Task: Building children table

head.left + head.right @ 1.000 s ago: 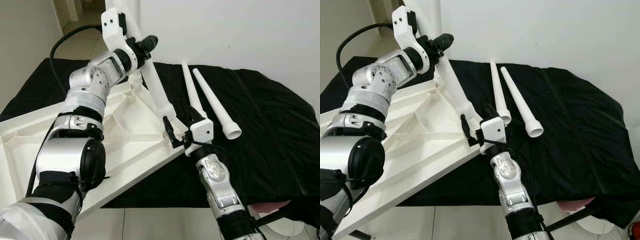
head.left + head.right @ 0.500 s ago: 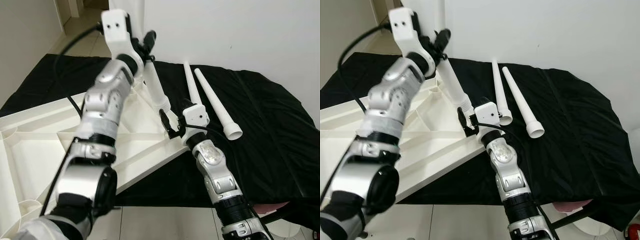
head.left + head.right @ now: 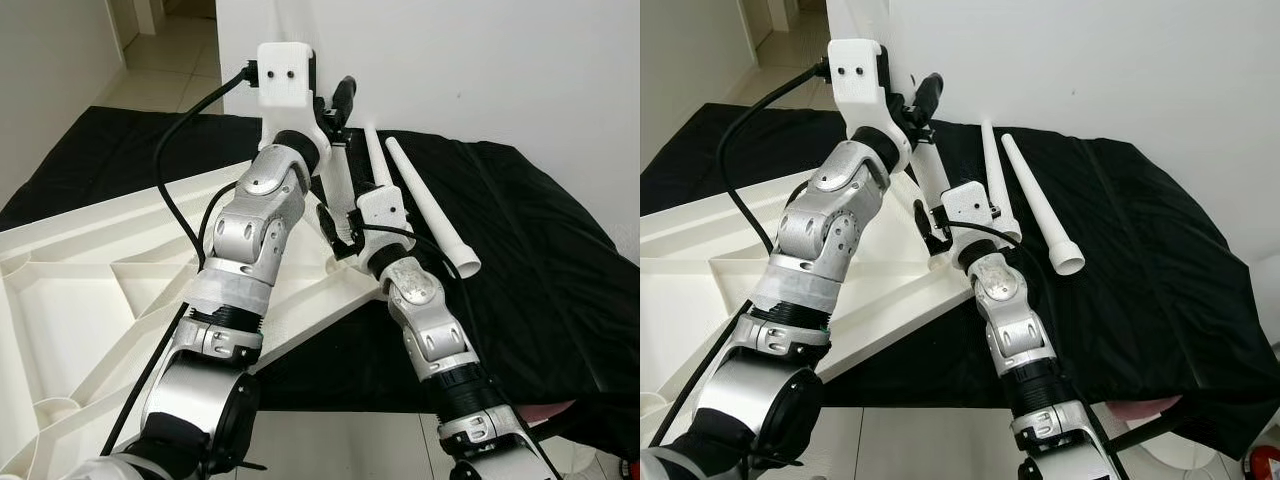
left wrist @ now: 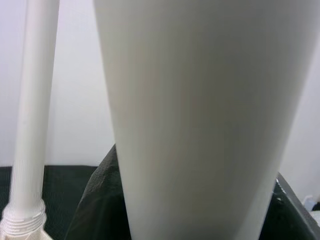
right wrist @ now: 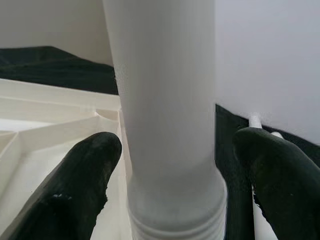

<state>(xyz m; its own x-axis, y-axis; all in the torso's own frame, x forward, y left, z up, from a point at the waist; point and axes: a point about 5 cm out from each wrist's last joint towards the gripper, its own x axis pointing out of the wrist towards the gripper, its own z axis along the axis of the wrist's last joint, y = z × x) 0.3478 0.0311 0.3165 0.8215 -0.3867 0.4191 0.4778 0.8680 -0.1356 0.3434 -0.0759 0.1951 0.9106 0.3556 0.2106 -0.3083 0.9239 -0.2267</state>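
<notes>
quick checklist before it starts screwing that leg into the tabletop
1. Tabletop lying underside up on the black cloth: ok.
2. Leg standing at the tabletop's corner: ok.
3. Right gripper straddling the leg's base, fingers open and apart from it: not ok for turning.
4. Left gripper holding the upper leg: cannot tell.
5. Thread fully seated in the socket: cannot tell.
6. Two spare legs lying clear on the cloth: ok.

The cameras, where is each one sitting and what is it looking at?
Left eye view: on the head, looking down at the tabletop, both silver arms, the left gripper.
Right eye view: beside it, same scene, with the right gripper.
Left wrist view: on the left wrist, facing the table leg close up.
Right wrist view: on the right wrist, black fingers either side of that leg.
Shared: all four see the leg.
</notes>
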